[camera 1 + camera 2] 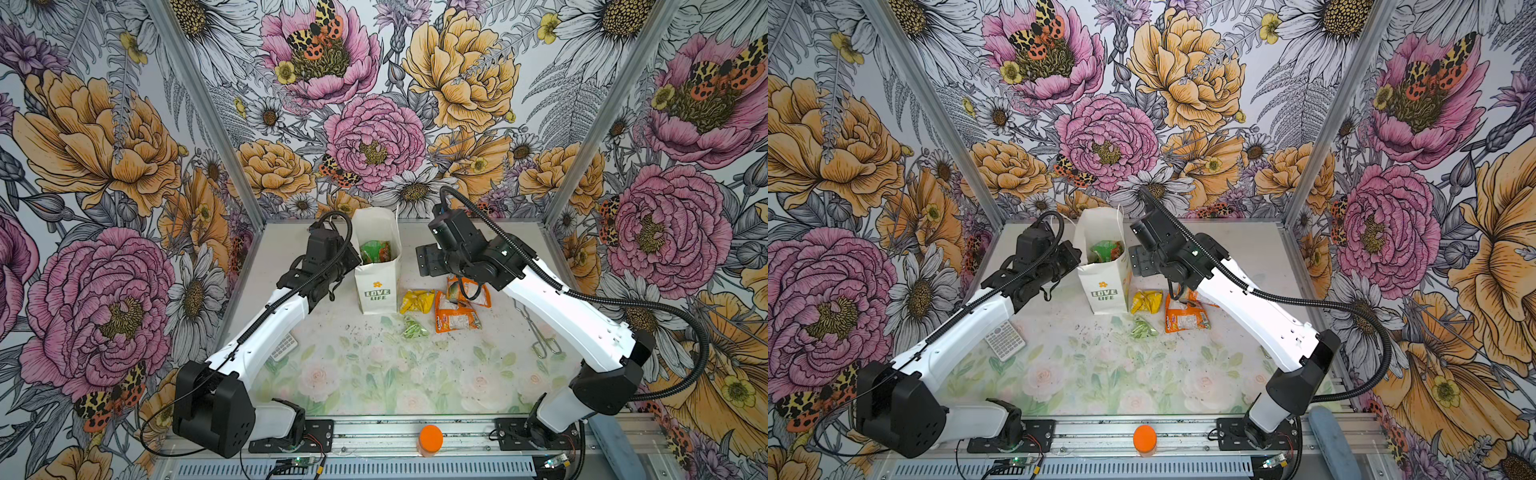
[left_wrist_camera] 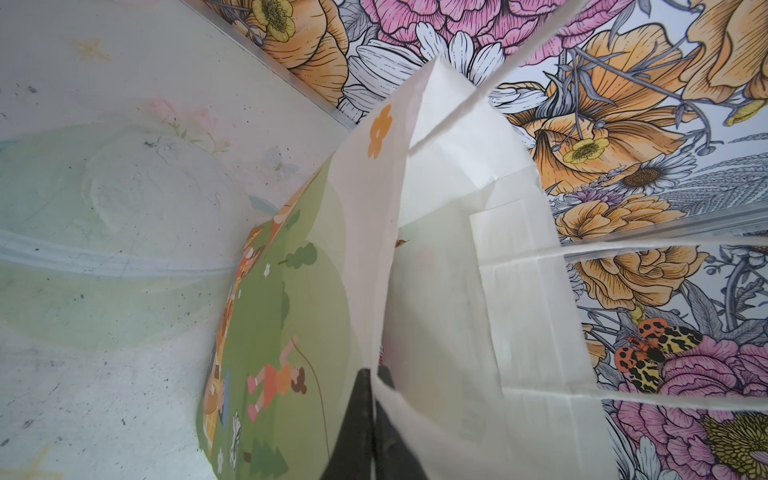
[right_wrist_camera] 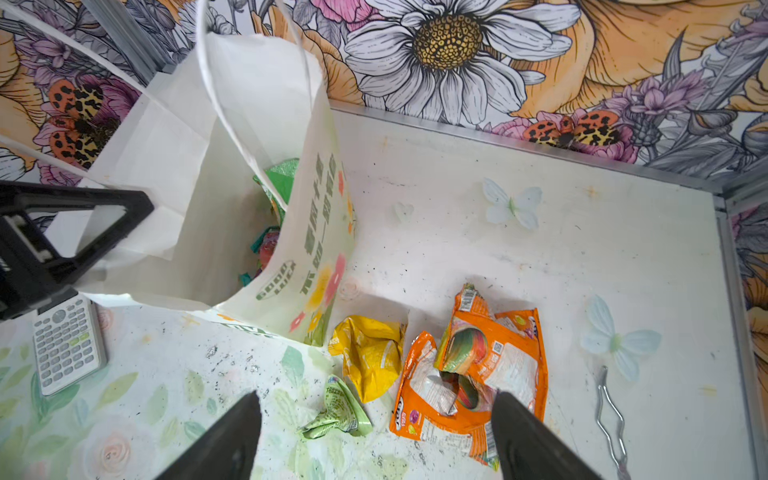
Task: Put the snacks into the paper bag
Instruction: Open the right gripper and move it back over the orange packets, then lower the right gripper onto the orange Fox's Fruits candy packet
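The white paper bag stands upright at the back of the table, mouth open. A bright green snack lies inside it. My left gripper is shut on the bag's left rim. On the table right of the bag lie a yellow packet, two overlapping orange packets and a small pale green packet. My right gripper hangs open above these packets with nothing between its fingers.
A grey calculator lies left of the bag, partly under the left arm. Metal wire tongs lie at the right. An orange-lidded jar stands on the front rail. Flowered walls close in the back and sides.
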